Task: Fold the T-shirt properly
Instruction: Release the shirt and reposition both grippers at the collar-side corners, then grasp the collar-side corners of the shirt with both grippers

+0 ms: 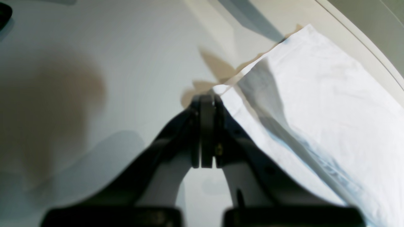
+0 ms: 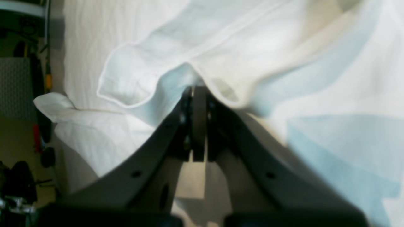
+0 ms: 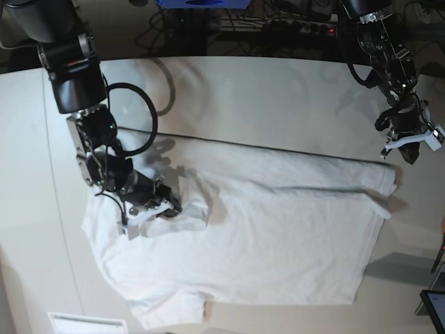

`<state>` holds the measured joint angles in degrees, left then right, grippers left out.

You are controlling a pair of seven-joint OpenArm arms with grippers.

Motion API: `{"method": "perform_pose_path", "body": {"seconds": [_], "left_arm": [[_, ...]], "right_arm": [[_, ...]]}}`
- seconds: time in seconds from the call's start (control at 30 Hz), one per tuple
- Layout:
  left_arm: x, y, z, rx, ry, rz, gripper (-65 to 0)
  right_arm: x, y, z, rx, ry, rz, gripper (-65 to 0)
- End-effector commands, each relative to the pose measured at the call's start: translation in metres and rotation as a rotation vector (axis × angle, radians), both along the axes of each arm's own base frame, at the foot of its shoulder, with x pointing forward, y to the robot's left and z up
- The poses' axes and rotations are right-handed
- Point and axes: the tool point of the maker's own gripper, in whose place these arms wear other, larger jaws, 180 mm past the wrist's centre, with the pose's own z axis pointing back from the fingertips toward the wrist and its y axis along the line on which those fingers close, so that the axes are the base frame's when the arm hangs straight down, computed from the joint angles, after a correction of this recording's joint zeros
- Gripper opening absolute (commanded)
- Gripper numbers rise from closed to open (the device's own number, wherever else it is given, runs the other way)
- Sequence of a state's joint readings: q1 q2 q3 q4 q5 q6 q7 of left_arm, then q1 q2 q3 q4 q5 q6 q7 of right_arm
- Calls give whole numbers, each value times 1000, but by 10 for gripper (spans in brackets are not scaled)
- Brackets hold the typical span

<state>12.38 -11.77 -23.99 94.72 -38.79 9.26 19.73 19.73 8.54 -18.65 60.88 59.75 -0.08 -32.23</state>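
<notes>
one t-shirt (image 3: 278, 229) lies spread on the worktop (image 3: 264, 90), its lower hem blurred. my right tool (image 2: 198, 91) is clenched on a fold of it; my left tool (image 3: 407, 148) hangs clenched, holding nothing, just past its corner

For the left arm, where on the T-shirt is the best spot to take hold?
Probably the T-shirt's hemmed corner nearest the left gripper. It lies flat on the open table top, so come from above and outside, sliding one finger under the hem.
</notes>
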Motion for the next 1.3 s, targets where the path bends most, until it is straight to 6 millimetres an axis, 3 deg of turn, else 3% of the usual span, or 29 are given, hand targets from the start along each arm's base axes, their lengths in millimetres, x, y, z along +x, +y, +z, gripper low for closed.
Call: {"method": "perform_pose_path", "body": {"seconds": [0.0, 0.27, 0.47, 0.57, 0.67, 0.77, 0.9, 1.03, 1.13, 1.27], "left_arm": [[5, 6, 18, 46, -44, 2, -650], [8, 4, 18, 44, -45, -5, -650], [16, 0, 23, 42, -63, -16, -650], [32, -8, 32, 152, -21, -93, -650], [54, -24, 39, 268, 13, -167, -650], [65, -22, 36, 313, 39, -168, -650], [77, -27, 17, 309, 86, -271, -650], [70, -19, -2, 324, 155, -303, -650], [61, -16, -15, 386, 230, -334, -650], [66, -34, -21, 409, 246, -457, -650]], "right_arm": [[21, -1, 23, 14, -64, -11, -647], [42, 1, 35, 17, -76, -20, -644], [34, -1, 36, 16, -88, -10, -647], [26, -16, 59, -9, -182, -7, -647], [9, -26, 82, -43, -277, 15, -647], [-16, -36, 86, -144, -334, 47, -647], [-54, -55, 69, -337, -313, 6, -647], [-91, -58, 55, -438, -303, 34, -647], [-103, -59, 48, -495, -301, 46, -647], [-110, -59, 39, -575, -304, 48, -647]]}}
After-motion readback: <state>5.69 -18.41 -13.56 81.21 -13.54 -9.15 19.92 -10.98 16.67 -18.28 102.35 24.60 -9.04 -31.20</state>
